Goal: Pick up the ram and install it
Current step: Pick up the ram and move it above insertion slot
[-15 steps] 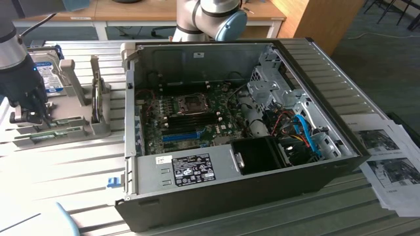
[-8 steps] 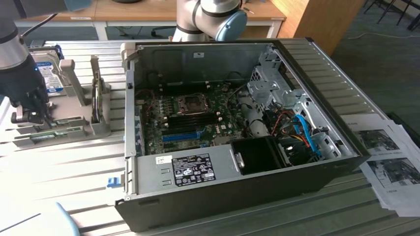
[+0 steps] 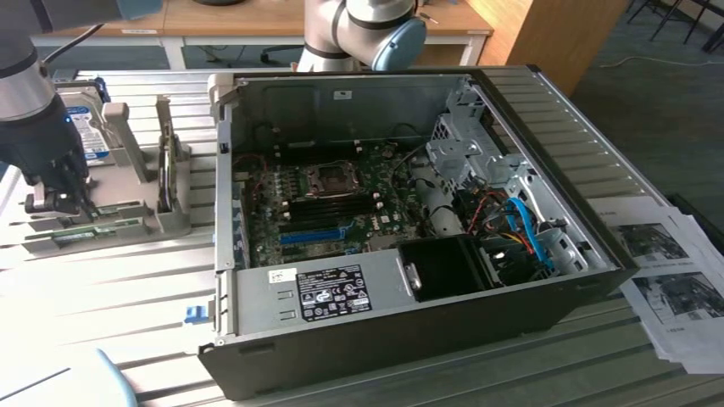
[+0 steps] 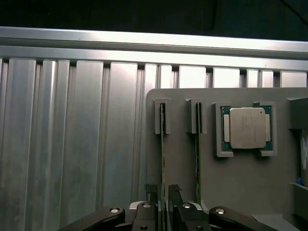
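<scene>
Ram [image 4: 162,144], thin green stick edge-up in matte grey slotted holder [image 4: 240,192], between narrowly parted black pincer [image 4: 163,189] tips, ungripped.

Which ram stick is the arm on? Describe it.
At the exterior view's left of the PC case sits a gray holder. On edge in its slots beside a CPU stand the ram and a second stick, both thin and green. The ram is the farther from the CPU, straddled by the gripper's open fingers.
</scene>
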`<state>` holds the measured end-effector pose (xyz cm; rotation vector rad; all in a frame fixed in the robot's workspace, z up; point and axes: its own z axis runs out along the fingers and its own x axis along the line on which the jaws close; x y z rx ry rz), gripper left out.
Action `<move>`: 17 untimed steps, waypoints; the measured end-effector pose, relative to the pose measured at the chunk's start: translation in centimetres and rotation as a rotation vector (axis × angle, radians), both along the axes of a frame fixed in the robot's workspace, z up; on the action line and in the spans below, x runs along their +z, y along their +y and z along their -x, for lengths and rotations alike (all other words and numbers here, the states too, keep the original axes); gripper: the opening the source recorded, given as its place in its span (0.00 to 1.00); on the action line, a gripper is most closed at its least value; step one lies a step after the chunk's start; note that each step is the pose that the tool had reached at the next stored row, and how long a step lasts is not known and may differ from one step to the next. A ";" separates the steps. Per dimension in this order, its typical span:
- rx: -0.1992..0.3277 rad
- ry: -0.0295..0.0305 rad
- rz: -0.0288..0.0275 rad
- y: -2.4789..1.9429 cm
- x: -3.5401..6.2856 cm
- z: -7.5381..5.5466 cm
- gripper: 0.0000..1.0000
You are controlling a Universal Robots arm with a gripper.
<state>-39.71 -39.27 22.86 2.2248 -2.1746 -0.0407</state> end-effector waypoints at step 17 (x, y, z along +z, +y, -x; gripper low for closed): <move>0.000 -0.0001 0.0000 0.00 -0.89 0.0 0.23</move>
